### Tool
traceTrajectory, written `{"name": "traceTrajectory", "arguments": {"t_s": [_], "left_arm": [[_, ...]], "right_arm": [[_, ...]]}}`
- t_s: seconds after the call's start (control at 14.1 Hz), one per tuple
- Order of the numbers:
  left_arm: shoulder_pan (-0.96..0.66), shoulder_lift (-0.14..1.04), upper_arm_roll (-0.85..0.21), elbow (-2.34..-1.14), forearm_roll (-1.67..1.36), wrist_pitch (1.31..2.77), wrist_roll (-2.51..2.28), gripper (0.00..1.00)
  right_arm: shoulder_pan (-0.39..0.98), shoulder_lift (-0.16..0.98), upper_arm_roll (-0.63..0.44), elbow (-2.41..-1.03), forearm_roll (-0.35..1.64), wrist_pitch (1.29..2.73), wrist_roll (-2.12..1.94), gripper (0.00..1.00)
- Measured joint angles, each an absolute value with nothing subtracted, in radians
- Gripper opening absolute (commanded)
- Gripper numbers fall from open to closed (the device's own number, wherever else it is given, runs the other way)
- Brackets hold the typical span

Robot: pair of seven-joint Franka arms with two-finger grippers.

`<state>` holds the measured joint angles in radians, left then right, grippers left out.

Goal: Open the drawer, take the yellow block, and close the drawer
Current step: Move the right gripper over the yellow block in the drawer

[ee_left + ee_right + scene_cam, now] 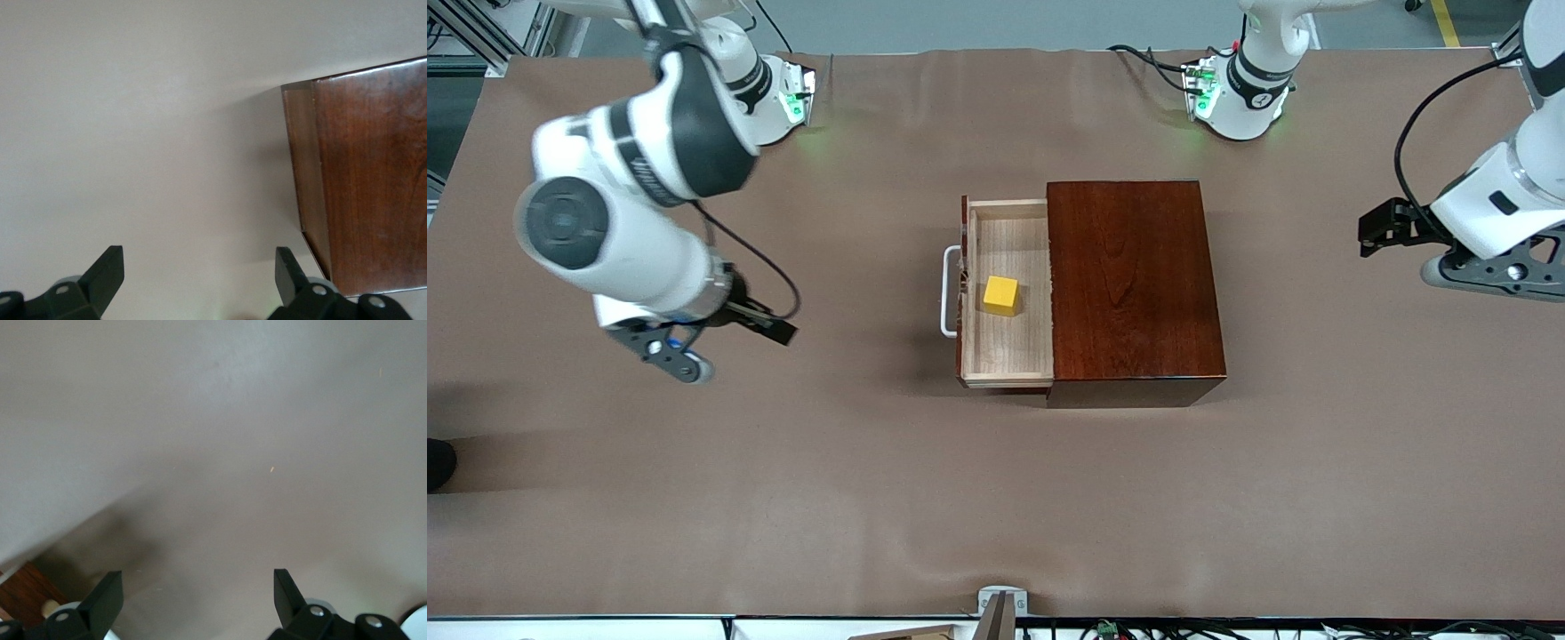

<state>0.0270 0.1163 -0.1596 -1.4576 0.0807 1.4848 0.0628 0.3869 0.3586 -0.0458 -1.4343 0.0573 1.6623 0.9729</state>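
Drawer stands pulled out of the box, yellow block inside. Right tool, wide open and empty, hovers over bare table toward its end; it should move across over the block, then descend. Left tool, open and empty, waits.

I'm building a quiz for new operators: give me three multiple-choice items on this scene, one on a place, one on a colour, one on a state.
1. Where is the small matte yellow block?
A. on the mahogany box
B. in the pale wooden drawer tray
C. on the table

2. What colour is the U-shaped drawer handle?
A. white
B. black
C. red

3. How is the right hand?
A. shut on the block
B. shut, holding nothing
C. open, holding nothing

Key: B, the block lies in the pulled-out drawer tray; A, the bar looks white; C, its fingers stand apart over bare table.
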Motion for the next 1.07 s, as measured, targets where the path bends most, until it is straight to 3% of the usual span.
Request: {"name": "traceTrajectory", "arguments": {"t_s": [0.21,0.64,1.07], "left_arm": [[-0.084,0.11,-0.036,-1.458,0.08,1.486,0.063,1.0],[-0.091,0.103,-0.02,-1.462,0.036,1.505,0.034,1.0],[-0.091,0.103,-0.016,-1.463,0.036,1.507,-0.011,1.0]], "right_arm": [[0.461,0.412,-0.046,-1.428,-0.016,1.706,1.095,1.0],[0.576,0.462,-0.047,-1.422,-0.036,1.714,1.283,1.0],[0.583,0.481,-0.049,-1.42,0.077,1.745,1.463,1.0]]}}
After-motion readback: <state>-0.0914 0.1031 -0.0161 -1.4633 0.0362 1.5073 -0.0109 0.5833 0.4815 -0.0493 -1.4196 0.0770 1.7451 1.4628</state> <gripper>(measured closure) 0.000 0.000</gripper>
